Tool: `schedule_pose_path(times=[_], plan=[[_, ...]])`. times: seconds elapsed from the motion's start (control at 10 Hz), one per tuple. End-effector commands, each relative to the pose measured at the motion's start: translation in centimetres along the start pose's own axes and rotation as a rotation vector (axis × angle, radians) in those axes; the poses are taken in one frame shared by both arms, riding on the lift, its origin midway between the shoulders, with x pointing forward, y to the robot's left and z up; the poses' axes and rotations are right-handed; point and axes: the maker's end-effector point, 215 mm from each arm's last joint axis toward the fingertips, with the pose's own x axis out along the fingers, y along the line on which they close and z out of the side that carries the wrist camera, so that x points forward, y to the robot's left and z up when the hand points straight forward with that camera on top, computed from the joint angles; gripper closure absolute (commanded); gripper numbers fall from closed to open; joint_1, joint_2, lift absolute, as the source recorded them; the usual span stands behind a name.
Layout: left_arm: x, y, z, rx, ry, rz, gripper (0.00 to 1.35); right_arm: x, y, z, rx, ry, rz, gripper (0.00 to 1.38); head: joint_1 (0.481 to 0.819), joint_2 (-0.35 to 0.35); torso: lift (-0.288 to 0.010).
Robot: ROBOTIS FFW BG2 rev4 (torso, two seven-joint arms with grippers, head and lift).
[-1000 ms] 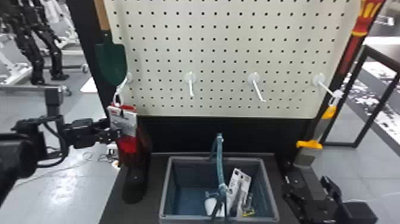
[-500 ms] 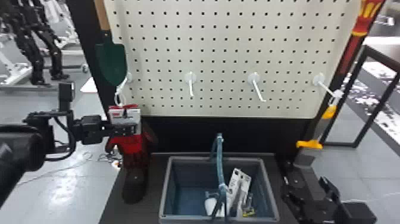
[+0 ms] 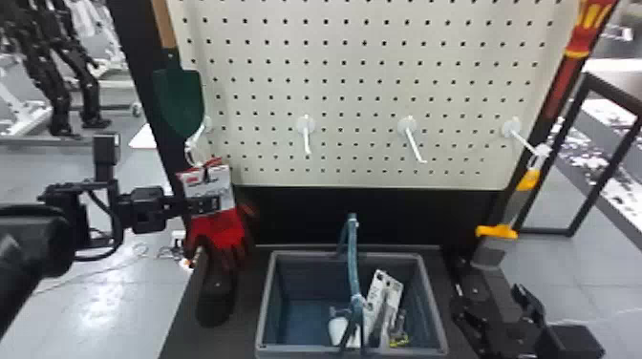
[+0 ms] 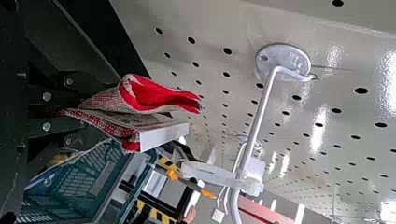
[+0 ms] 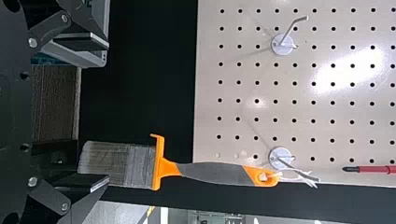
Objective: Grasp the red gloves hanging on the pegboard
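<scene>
Holding item one: the red gloves [image 3: 220, 234], on their white card, pinched by the card between the two flat fingers of my left gripper [image 3: 203, 206], which are closed tight on it. Location: left of centre in the head view, against the lower left corner of the pegboard [image 3: 363, 86], red fingers drooping toward the dark shelf. In my left wrist view the gloves lie at centre left, with a gap between the card's edge and the white hook [image 4: 261, 116] at centre. Item two: a green trowel [image 3: 179, 100], upper left of the head view, above the gloves. Item three: a grey bin [image 3: 267, 296], bottom centre, with a blue handle, holding some carded goods. Item four: my right gripper [image 5: 95, 114], at the left edge of my right wrist view, fingers spread wide with nothing held. Item five: an orange-handled paintbrush [image 5: 140, 164], lower centre of that view, hanging from a peg near one finger, not touching that I can tell. Item six: a red screwdriver [image 5: 369, 169], lower right of that view.
</scene>
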Motion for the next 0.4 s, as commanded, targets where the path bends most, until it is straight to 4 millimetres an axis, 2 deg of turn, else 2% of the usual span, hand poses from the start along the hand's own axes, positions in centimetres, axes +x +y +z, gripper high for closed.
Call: schedule_pose_path(times=[0.0, 0.3], plan=[[0.08, -0.12, -0.23, -0.005, -0.002, -0.004, 1.22, -0.01, 0.04, 0.04, -0.002, -0.001, 0.0, 0.28, 0.549, 0.0, -0.1], [0.5, -0.34, -0.31, -0.004, -0.003, -0.01, 1.22, 0.01, 0.06, 0.11, -0.005, -0.002, 0.001, 0.28, 0.549, 0.0, -0.1]])
